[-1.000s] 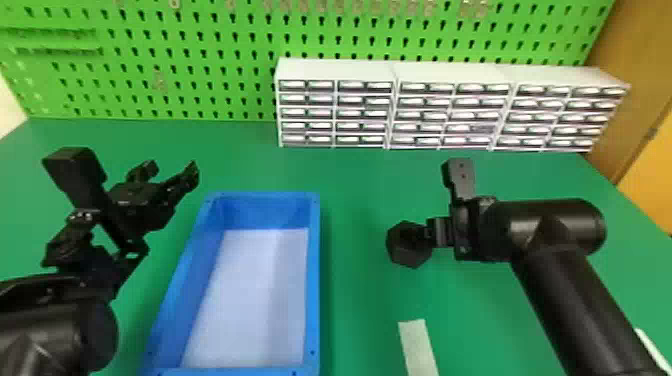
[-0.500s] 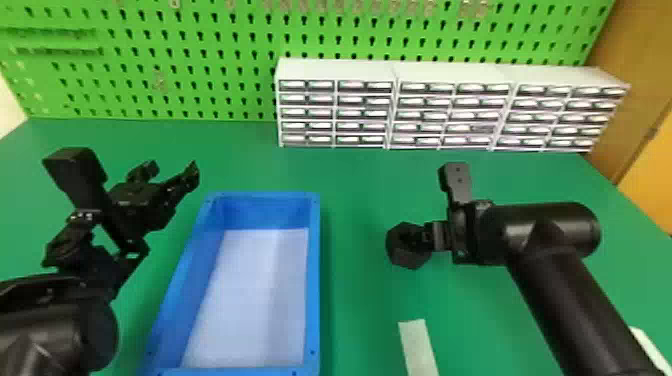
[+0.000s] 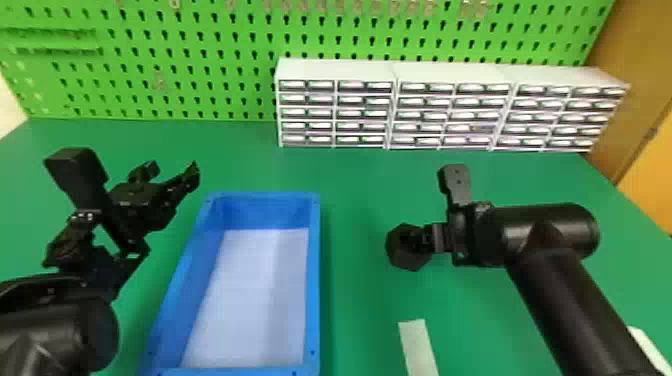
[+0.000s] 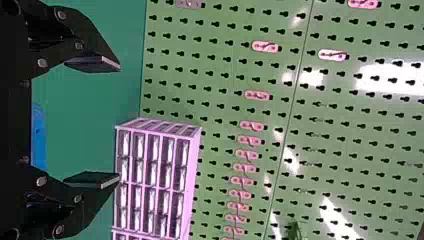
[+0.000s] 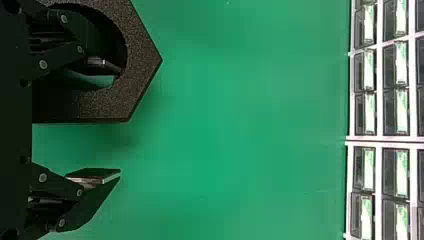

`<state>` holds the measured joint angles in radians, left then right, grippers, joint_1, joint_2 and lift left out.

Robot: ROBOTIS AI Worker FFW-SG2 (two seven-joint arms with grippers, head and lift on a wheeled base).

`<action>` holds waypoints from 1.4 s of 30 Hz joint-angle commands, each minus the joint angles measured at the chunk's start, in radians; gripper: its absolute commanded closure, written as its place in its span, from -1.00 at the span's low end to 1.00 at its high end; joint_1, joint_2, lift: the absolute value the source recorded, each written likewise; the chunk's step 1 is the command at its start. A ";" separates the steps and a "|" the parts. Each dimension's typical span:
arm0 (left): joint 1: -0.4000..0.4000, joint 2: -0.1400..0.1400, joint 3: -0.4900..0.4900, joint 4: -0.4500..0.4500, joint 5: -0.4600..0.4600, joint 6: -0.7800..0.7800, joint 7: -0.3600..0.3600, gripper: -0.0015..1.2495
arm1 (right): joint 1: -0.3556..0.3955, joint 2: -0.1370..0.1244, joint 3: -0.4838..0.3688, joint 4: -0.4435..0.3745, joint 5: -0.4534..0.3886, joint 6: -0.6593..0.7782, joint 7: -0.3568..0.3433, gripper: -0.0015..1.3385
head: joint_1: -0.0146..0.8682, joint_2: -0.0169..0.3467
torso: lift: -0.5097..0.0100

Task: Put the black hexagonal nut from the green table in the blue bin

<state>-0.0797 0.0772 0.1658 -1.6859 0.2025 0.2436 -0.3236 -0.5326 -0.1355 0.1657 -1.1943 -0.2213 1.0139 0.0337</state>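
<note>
1. Black hexagonal nut (image 3: pixel 399 256) lies far from the left gripper (image 4: pixel 118 121), parked at left with fingers wide, probably unneeded.
2. Blue bin (image 3: pixel 313 280) sits between the arms, likely for a short carry.
3. On the green table (image 3: pixel 357 310), right of it, is the nut.
4. Right gripper (image 5: pixel 120 121) spreads wide, one finger at the hole, presumably to pinch its wall.
</note>
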 commanded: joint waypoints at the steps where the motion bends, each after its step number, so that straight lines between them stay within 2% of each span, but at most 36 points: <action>1: 0.000 -0.001 0.000 0.000 0.000 -0.001 0.000 -0.25 | 0.000 0.000 0.002 0.002 0.000 0.000 0.000 -0.21 | 0.60 -0.86 | 0.59; 17: 0.000 0.001 0.000 0.000 0.002 0.000 0.000 -0.25 | 0.002 0.000 0.005 0.002 0.000 0.000 0.002 -0.20 | 0.60 -0.86 | 0.59; 32: 0.000 0.001 0.000 0.000 0.002 -0.001 -0.002 -0.25 | 0.002 -0.001 0.023 0.002 0.007 0.000 0.003 0.26 | 0.60 -0.86 | 0.59; 42: 0.001 0.001 0.000 0.000 0.002 0.000 -0.003 -0.25 | 0.002 -0.001 0.038 0.001 0.020 0.000 0.003 0.43 | 0.60 -0.86 | 0.59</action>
<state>-0.0795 0.0782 0.1656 -1.6858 0.2040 0.2432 -0.3252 -0.5309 -0.1366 0.1977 -1.1919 -0.2066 1.0140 0.0370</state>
